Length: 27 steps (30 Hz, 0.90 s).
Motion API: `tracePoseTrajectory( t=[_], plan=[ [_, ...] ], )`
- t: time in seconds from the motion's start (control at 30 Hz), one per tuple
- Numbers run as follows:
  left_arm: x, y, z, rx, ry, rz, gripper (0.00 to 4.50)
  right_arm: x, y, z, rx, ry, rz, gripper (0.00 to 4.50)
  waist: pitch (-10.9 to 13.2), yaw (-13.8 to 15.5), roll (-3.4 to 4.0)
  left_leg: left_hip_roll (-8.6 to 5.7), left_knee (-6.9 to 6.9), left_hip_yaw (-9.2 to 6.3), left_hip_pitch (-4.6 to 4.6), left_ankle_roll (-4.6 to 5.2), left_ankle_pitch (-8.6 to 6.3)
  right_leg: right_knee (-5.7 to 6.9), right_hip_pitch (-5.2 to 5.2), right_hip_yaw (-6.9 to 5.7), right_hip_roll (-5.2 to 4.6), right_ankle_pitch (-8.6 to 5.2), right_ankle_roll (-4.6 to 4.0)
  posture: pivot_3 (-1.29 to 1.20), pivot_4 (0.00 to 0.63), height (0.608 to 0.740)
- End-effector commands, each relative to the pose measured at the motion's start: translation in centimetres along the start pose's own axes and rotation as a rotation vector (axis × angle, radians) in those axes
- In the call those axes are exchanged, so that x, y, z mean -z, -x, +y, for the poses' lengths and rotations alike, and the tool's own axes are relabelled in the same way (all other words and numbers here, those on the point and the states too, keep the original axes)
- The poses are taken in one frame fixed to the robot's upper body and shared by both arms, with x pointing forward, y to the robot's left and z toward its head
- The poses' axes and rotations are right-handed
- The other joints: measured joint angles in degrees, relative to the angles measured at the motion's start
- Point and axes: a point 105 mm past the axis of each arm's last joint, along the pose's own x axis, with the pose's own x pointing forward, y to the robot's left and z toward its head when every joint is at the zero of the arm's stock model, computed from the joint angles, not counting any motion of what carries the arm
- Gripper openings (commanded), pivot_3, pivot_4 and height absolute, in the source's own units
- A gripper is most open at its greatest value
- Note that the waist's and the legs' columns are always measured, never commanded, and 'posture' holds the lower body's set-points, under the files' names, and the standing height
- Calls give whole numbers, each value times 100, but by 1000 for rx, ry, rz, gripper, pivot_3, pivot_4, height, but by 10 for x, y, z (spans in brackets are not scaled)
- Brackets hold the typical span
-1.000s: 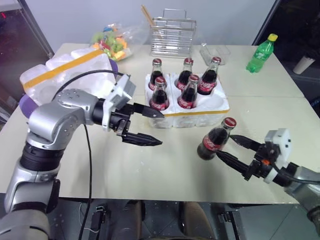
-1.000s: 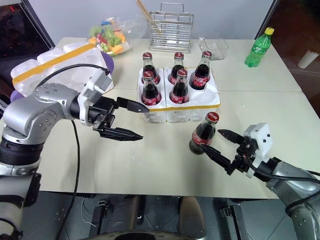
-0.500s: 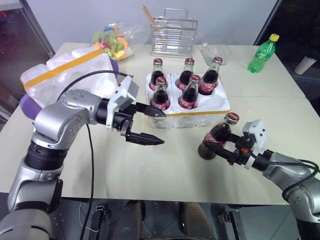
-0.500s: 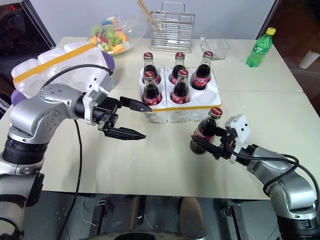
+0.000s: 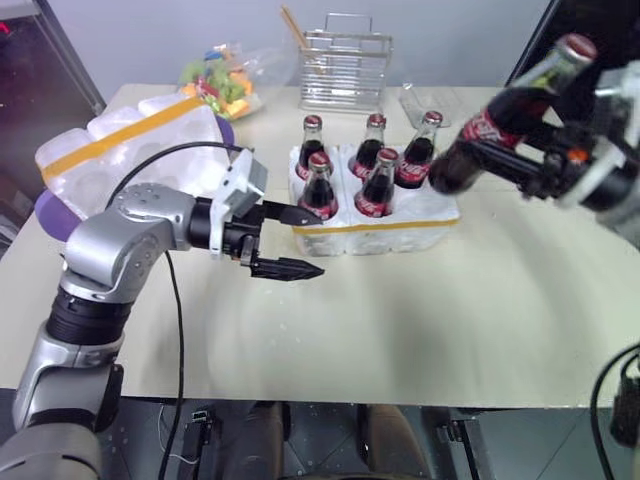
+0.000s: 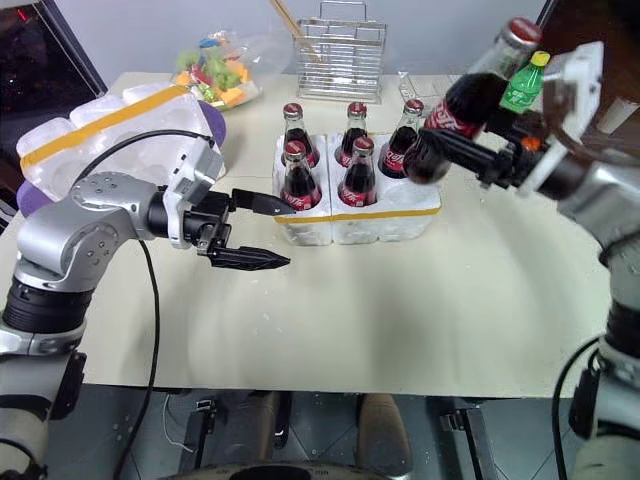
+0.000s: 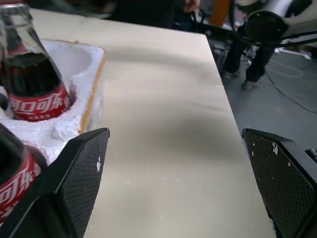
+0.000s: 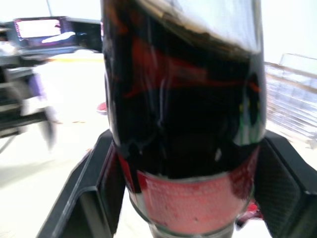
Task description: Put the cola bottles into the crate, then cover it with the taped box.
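At the far left of your head view the taped box [image 5: 130, 150] lies hollows-up by the table's left edge, its wide yellow band running diagonally across it. Your left gripper [image 5: 295, 242] sits left of centre with its fingers spread apart and nothing between them; the upper finger reaches the front left corner of the crate [image 5: 375, 225], the lower one hangs over bare tabletop. In the left wrist view the crate's front right corner and two seated bottles show on the side of one finger, with open table [image 7: 163, 148] beyond, out to its far edge. The crate stands at centre with five cola bottles [image 5: 378, 185] upright in its wells; the front right well is empty. Behind it, at upper centre, stands a wire rack [image 5: 346, 70]. At upper right your right gripper [image 6: 470, 160] is clamped on the sixth cola bottle [image 6: 465, 95], tilted and held in the air beyond the crate's right end. The front half of the table is bare from crate to near edge.
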Motion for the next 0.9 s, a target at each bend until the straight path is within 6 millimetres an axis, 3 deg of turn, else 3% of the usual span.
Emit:
tracePoseTrajectory(
  t=[0.03, 0.27, 0.63, 0.7, 0.77, 0.9],
  plan=[
    [-8, 3, -1, -26, -50, -15, 4500, 16, -16, -13, 23, 38, 61, 2798, 0, 10, 0, 0, 1, -1, -12, 0, 0, 5, -13, 0, 0, 3, 6, 0, 150, 739],
    [-8, 10, 1, -71, -53, -9, 4500, 63, -31, -7, -30, 17, 199, 2798, -1, -16, -3, -1, 2, 1, -26, 1, 0, 10, -31, 0, 0, 5, 9, 0, 150, 739],
    [-9, 9, 4, -94, -61, -15, 4500, 89, -37, -15, 22, -10, 274, 2798, 1, -1, 1, -1, -4, 0, -24, 0, 0, 10, -33, 0, 0, 5, 9, 0, 150, 739],
    [-8, 7, 6, -102, -67, -16, 4500, 96, -39, -19, 49, -36, 309, 3830, 1, 0, 0, -1, -2, 0, -24, 0, 1, 12, -32, -1, 0, 5, 9, 0, 150, 739],
    [-8, 6, 7, -113, -65, -23, 4500, 95, -40, -21, 59, -20, 312, 4457, 0, -5, -1, -2, 3, 0, -20, 0, 1, 10, -24, 0, 0, 6, 9, 0, 150, 739],
    [-7, 9, 11, -156, -68, -25, 4500, 76, -38, -18, 43, -15, 261, 4457, 0, -3, -1, -2, 13, 0, -20, -4, 3, 9, -17, 1, 0, 6, 8, 0, 150, 739]
  ],
)
